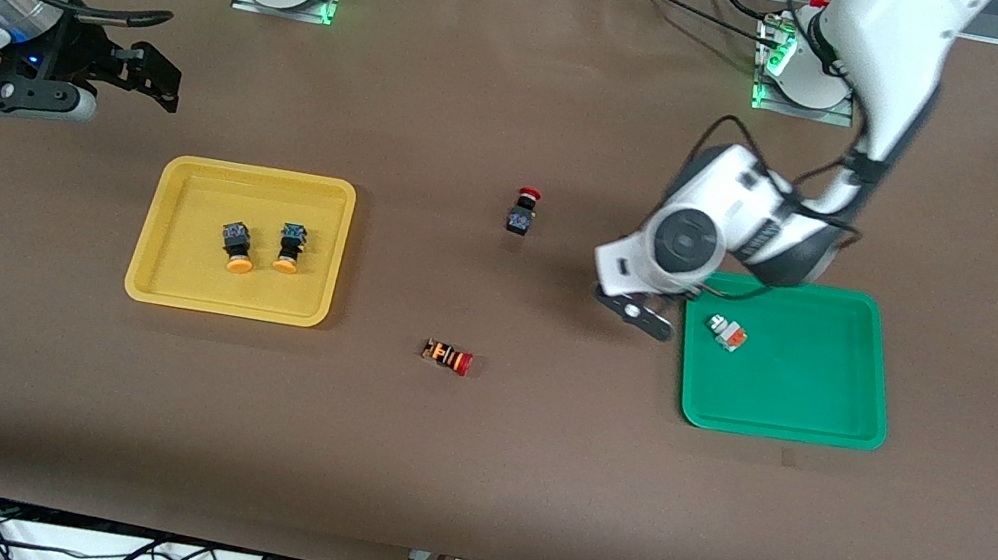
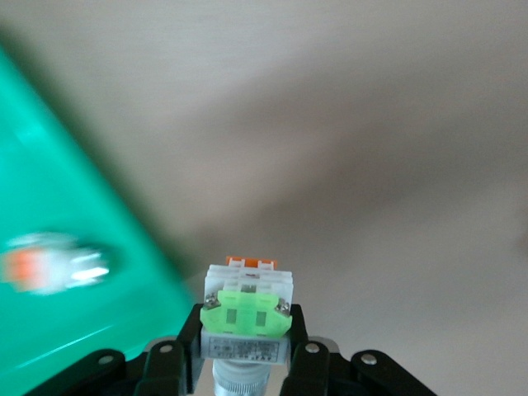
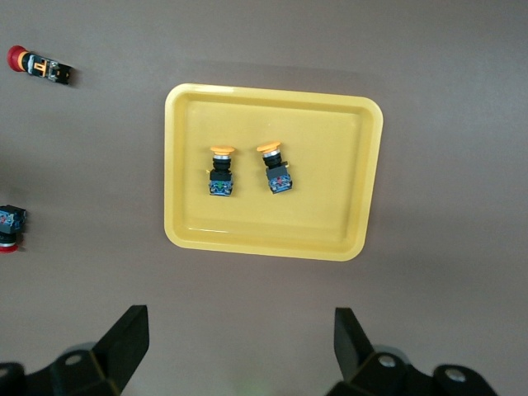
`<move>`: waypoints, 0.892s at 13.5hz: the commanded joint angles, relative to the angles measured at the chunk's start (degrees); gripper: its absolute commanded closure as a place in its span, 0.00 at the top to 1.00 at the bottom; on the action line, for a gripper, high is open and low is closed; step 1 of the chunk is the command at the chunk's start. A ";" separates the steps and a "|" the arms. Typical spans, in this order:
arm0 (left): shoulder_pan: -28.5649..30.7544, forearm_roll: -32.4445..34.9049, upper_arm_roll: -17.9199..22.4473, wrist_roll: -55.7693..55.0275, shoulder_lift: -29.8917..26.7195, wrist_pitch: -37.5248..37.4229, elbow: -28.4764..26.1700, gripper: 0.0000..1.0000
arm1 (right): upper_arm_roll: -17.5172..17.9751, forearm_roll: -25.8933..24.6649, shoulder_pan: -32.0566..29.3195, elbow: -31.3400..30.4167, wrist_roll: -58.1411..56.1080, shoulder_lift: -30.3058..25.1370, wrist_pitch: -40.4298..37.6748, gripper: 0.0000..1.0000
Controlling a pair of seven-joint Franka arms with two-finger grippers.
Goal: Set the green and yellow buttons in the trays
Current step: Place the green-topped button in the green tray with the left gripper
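Observation:
My left gripper [image 2: 246, 332] is shut on the green-faced silver button [image 2: 246, 312]. In the front view this gripper [image 1: 645, 317] hangs over the table beside the green tray [image 1: 801, 412], at its edge toward the right arm's end. The held button is hidden there. The orange-faced silver button [image 1: 726, 332] lies in the green tray and shows blurred in the left wrist view [image 2: 54, 266]. Two yellow-capped black buttons [image 1: 238, 247] [image 1: 290, 247] lie in the yellow tray [image 1: 182, 293]. My right gripper [image 1: 157, 81] is open and empty, waiting at the right arm's end of the table.
A black-bodied button with a red cap [image 1: 524, 211] stands between the trays. An orange-striped button with a red cap [image 1: 448, 357] lies nearer the front camera. The right wrist view shows the yellow tray [image 3: 272, 95] with both buttons [image 3: 221, 172] [image 3: 275, 167].

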 commanded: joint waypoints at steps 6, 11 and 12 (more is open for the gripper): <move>18.92 10.57 -0.16 21.37 4.78 6.16 -1.41 0.07 | 0.69 -1.15 0.27 1.96 1.47 1.02 -0.90 0.99; 18.84 9.88 -0.95 21.28 0.49 0.76 1.20 1.00 | 0.52 -0.80 0.10 1.61 1.56 1.02 -0.55 0.99; 18.58 9.70 -1.21 21.28 -1.35 -1.61 3.48 1.00 | 0.52 -0.80 0.10 1.61 1.65 0.94 -0.55 0.99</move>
